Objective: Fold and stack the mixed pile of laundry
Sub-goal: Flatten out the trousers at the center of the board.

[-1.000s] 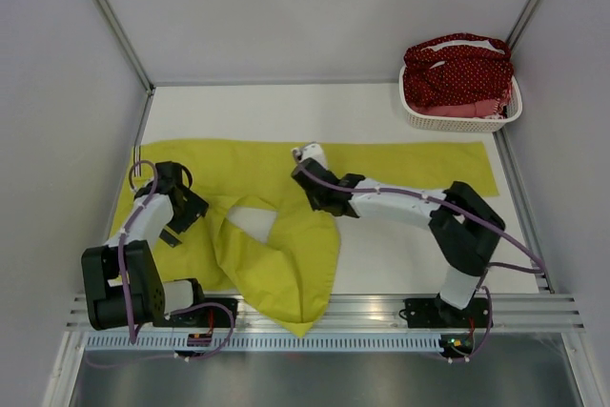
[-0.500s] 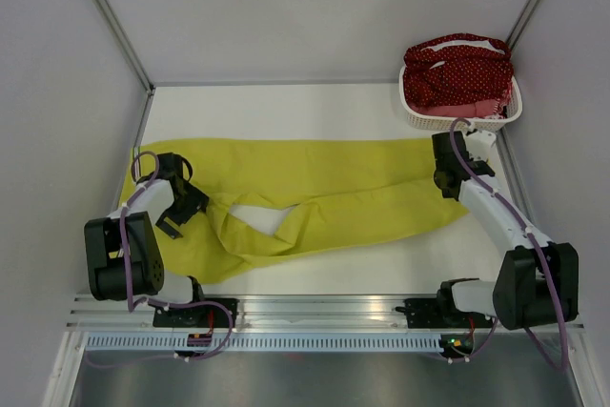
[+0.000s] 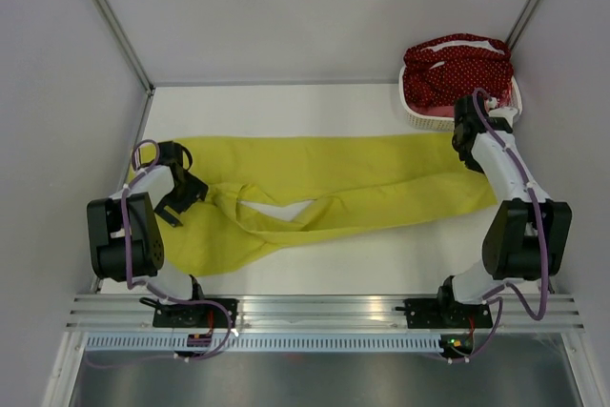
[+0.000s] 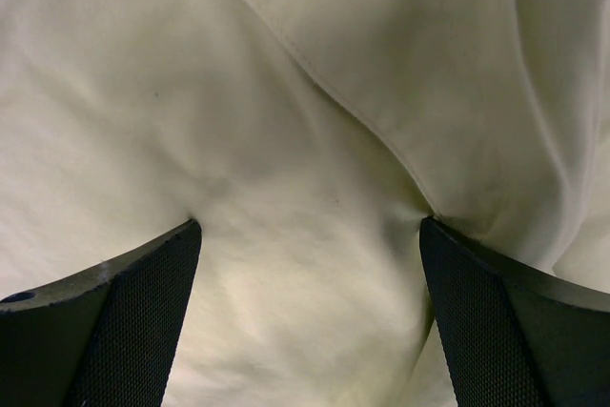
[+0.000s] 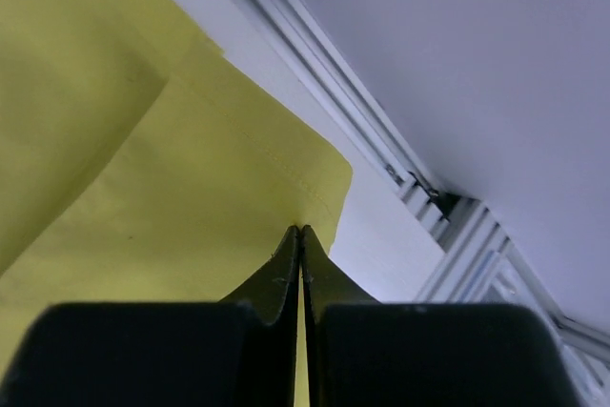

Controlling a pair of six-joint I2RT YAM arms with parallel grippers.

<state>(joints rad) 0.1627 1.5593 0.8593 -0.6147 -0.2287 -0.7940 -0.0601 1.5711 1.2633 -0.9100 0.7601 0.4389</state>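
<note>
A long yellow-green garment [image 3: 334,173] lies stretched across the table from left to right, with loose folds near its left-middle part. My right gripper [image 3: 465,145] is at its right end, just in front of the basket. In the right wrist view that gripper [image 5: 301,232] is shut on the garment's hemmed edge [image 5: 286,164]. My left gripper [image 3: 179,199] is low over the garment's left end. It stands open [image 4: 310,226], with pale cloth [image 4: 305,140] between its fingers [image 4: 143,312] and close under them.
A white perforated basket [image 3: 419,116] stands at the back right, holding a dark red white-dotted cloth [image 3: 457,69] and a bit of pink cloth [image 3: 440,111]. Metal frame rails [image 5: 315,73] run along the table's right edge, close to my right gripper.
My right gripper has carried the garment's end from the table's middle to the far right by the basket, pulling the garment out long. The left gripper shifted slightly toward the back of the table and stayed open.
</note>
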